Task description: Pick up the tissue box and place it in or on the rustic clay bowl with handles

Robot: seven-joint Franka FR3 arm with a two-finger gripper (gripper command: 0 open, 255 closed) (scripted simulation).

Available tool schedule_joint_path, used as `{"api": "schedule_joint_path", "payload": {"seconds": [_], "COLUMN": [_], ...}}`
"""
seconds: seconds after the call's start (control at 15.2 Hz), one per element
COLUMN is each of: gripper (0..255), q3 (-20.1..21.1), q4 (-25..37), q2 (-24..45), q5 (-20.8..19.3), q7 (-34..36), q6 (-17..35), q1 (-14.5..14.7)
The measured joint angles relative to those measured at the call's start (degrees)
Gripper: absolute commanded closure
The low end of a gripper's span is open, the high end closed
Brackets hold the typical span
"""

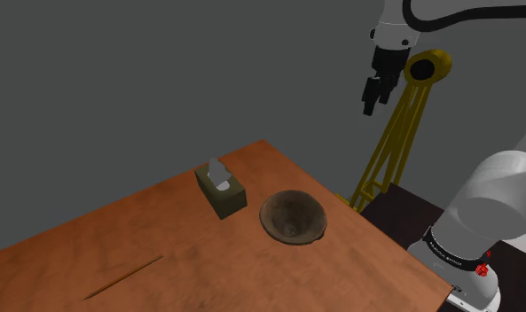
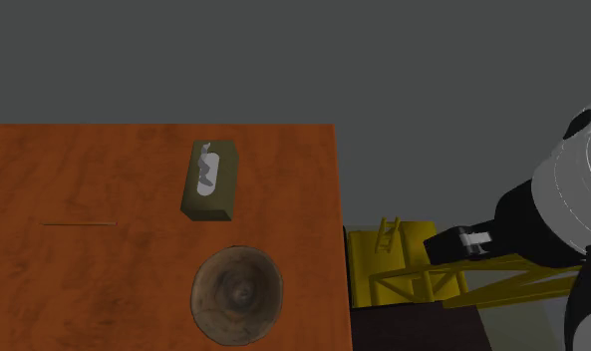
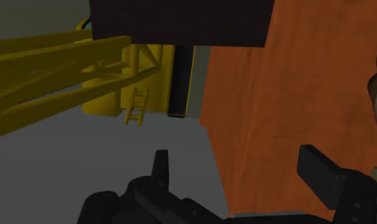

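Clearly off the table (image 1: 154,232), fingers (image 3: 320,175) stand apart (holding nothing); tissue box (image 1: 222,189) sits beside bowl (image 1: 294,217).

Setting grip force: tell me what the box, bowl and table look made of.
Box: olive, matte, likely cardboard; white tissue pokes from its top. Bowl: brown, dull, mottled with ring marks, probably clay. Table: reddish-brown, streaky grain, apparently wood.

Tissue box (image 1: 221,190) and bowl (image 1: 294,218) both on desk (image 1: 119,244), near each other but apart, box to shoulder view's left of bowl, lattice frame (image 1: 396,142) beyond desk's far edge, gripper (image 1: 373,102) high up beside frame, well off desk.
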Motion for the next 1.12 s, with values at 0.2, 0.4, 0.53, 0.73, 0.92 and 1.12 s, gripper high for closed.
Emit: {"api": "schedule_joint_path", "payload": {"seconds": [0.2,0.4,0.53,0.73,0.92,1.12], "gripper": [0,0,0,0,0,0], "q3": [-0.07,-0.07,-0.39,-0.23,-0.33,0.07], "q4": [0.26,1.7,2.52,4.92,7.34,10.67], "q2": [2.23,7.38,10.73,16.29,21.36,27.24], "q5": [0.82,2.82,4.09,6.42,8.67,11.21], "q7": [-0.89,-2.94,-4.96,-7.52,-10.8,-13.75], "q6": [1.88,5.44,7.85,10.84,13.25,15.57], "q1": [0.89,2.98,4.26,6.47,8.38,10.37]}}
